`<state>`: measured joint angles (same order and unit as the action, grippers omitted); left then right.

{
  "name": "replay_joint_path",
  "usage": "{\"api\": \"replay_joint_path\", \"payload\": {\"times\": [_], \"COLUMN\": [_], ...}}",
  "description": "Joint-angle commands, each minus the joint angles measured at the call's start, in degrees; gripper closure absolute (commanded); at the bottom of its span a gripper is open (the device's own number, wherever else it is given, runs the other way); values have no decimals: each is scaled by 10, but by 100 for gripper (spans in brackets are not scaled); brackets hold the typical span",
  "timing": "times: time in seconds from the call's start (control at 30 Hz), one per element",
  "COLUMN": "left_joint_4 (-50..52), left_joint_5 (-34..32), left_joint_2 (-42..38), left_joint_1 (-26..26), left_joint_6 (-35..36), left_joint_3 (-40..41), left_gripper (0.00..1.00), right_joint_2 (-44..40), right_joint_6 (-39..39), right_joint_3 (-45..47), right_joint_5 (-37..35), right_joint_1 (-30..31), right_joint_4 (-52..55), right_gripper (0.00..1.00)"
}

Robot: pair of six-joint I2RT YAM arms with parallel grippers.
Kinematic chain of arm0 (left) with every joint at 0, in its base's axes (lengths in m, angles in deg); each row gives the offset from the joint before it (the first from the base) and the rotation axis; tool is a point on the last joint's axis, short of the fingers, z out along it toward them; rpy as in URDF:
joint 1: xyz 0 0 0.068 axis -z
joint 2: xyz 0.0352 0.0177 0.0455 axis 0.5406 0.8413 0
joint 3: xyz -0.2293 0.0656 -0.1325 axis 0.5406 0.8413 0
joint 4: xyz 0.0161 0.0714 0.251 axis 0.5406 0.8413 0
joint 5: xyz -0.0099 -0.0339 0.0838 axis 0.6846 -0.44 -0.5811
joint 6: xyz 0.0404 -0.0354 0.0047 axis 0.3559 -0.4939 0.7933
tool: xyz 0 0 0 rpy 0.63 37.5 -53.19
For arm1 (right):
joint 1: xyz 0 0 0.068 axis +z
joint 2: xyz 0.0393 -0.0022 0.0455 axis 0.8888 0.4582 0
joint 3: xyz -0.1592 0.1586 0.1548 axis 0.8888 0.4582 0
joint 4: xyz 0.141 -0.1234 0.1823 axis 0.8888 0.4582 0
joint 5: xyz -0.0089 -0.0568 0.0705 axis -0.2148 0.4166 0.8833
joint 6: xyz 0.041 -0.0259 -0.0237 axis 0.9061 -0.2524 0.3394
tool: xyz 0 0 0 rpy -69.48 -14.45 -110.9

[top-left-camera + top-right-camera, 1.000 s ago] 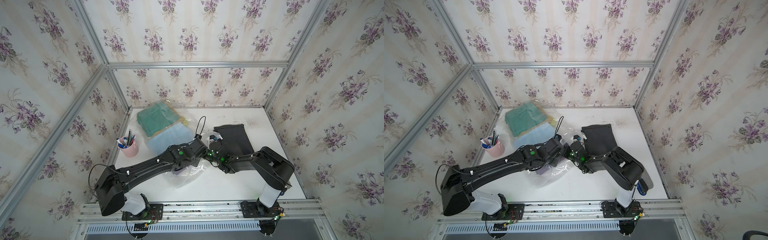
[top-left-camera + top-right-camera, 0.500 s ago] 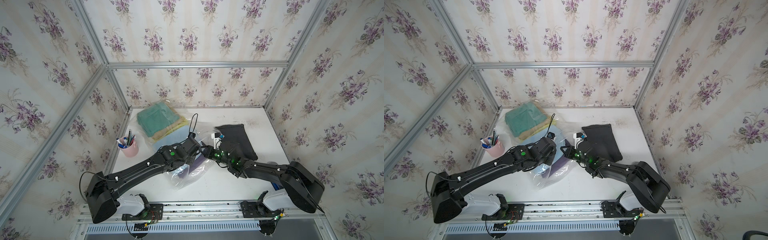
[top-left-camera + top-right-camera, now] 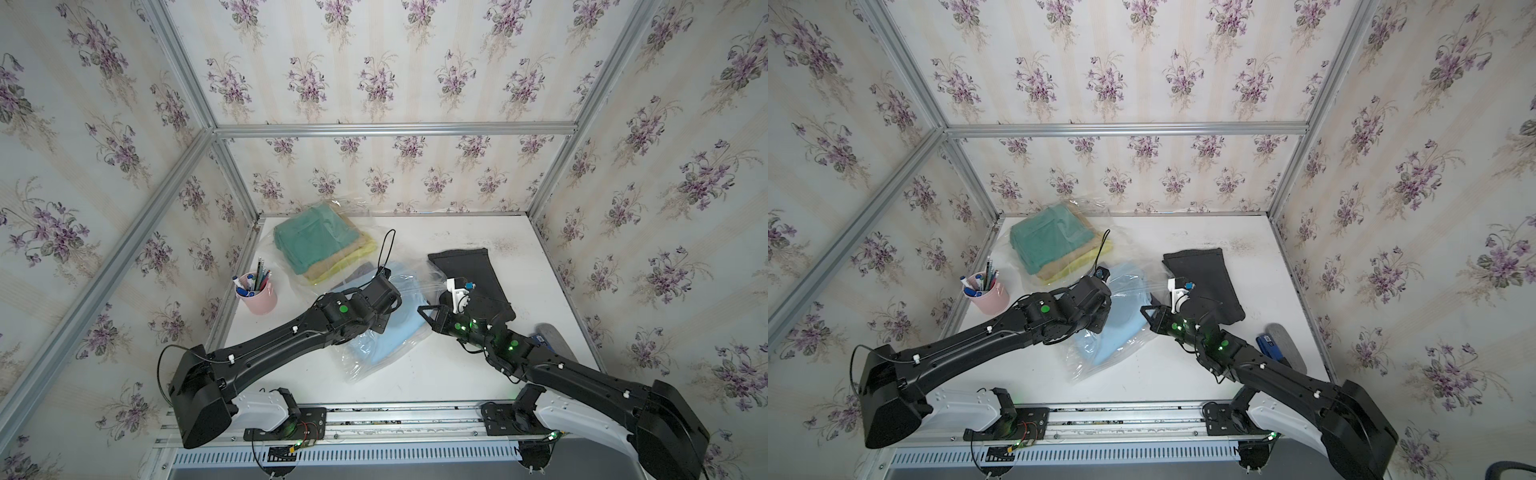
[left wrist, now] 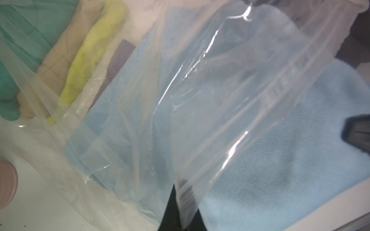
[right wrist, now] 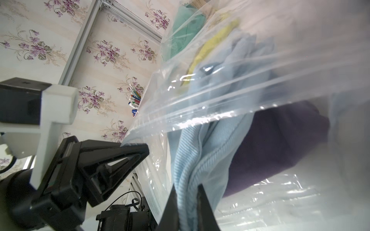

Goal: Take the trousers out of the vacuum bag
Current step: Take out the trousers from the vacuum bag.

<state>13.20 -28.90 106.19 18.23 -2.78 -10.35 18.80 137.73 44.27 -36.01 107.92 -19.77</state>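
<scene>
Since a second before, the right arm had risen and drawn back, dragging the light blue trousers (image 3: pixel 397 330) farther through the mouth of the vacuum bag (image 3: pixel 351 372) near the middle of the worktop (image 3: pixel 440 374). The right gripper (image 5: pixel 187 192) was pinched tight on a ribbed fold of that cloth. The left gripper (image 4: pixel 182 209) was clamped on the bag's zip edge. Dark grey trousers (image 3: pixel 469 270) lay free toward the right edge. Purple trousers (image 5: pixel 280 144) sat under the blue, and the teal, khaki and yellow stack (image 3: pixel 316 241) lay bagged by the back left corner. Done well, the pull likely needed to run low and straight toward the right edge while the left held the mouth back, so the film did not travel along.
</scene>
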Motion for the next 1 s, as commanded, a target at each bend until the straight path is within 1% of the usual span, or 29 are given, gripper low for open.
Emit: {"api": "replay_joint_path", "payload": {"times": [0.0, 0.17, 0.23, 0.33, 0.5, 0.7, 0.8, 0.97], "left_joint_4": [10, 8, 6, 5, -4, -8, -9, -10], "left_joint_5": [-4, -3, 0, 4, 9, 13, 16, 19], "left_joint_2": [-2, 1, 4, 6, 8, 12, 12, 12], "left_joint_1": [0, 0, 0, 0, 0, 0, 0, 0], "left_joint_6": [5, 5, 5, 5, 5, 5, 4, 2], "left_joint_3": [4, 6, 5, 5, 3, 0, 2, 4], "left_gripper": [100, 100, 100, 100, 100, 100, 100, 100], "right_joint_2": [-41, -67, -63, -57, -54, -41, -30, 12], "right_joint_6": [-5, 19, 28, 43, 69, 92, 97, 90], "right_joint_3": [12, 44, 55, 72, 112, 160, 189, 217], "right_joint_5": [-24, -38, -42, -48, -52, -41, -30, -15], "right_joint_1": [-1, -1, -1, -1, -2, -1, -1, -1], "right_joint_4": [49, 91, 94, 89, 55, -15, -73, -164], "right_gripper": [100, 100, 97, 87, 59, 32, 21, 13]}}
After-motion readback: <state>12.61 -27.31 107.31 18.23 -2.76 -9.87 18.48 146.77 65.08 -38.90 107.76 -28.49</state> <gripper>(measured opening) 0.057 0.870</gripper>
